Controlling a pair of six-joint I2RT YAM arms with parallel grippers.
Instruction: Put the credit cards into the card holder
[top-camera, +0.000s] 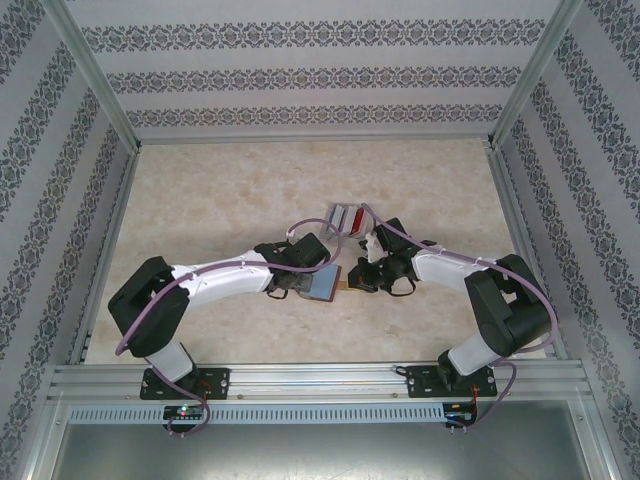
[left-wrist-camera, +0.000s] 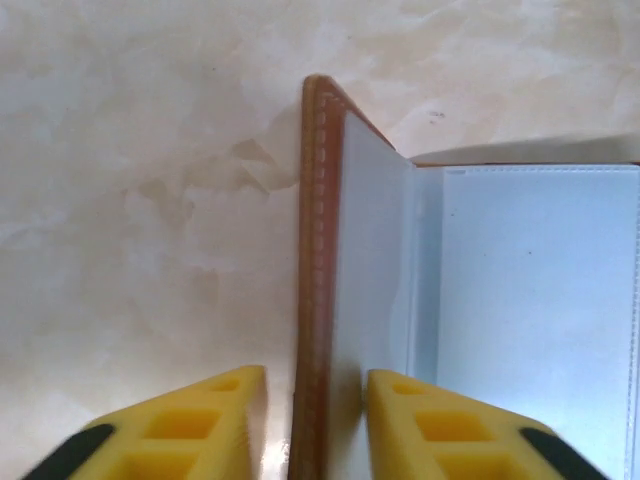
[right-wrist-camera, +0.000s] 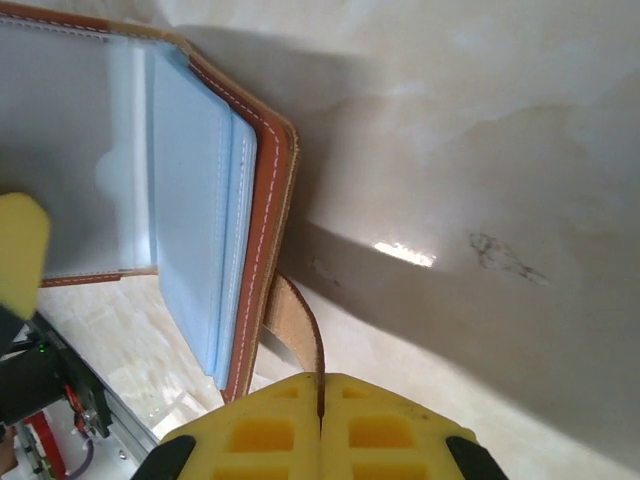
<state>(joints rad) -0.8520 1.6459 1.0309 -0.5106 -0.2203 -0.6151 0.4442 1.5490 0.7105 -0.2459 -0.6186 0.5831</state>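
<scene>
**A:** Where is the card holder kept, and why is it taken from both sides?

**B:** It is held open near the middle of the table, between the two arms. Its tab is pinched by the right gripper, whose fingers are pressed flat together on it. That cover is thereby drawn outward and the pale pockets are laid bare.

**A:** And the left gripper?

**B:** The other cover is stood on edge between its yellow fingers. Narrow gaps are seen on either side of the leather, so it is not yet clamped.

**A:** Where are the credit cards?

**B:** A small stack is seen on the table just behind the holder, with red and grey faces made out. No card is seen in the pockets that show.

**A:** What is to be feared next?

**B:** One gripper would probably have to be freed to fetch a card, and the holder might then fold shut.
</scene>
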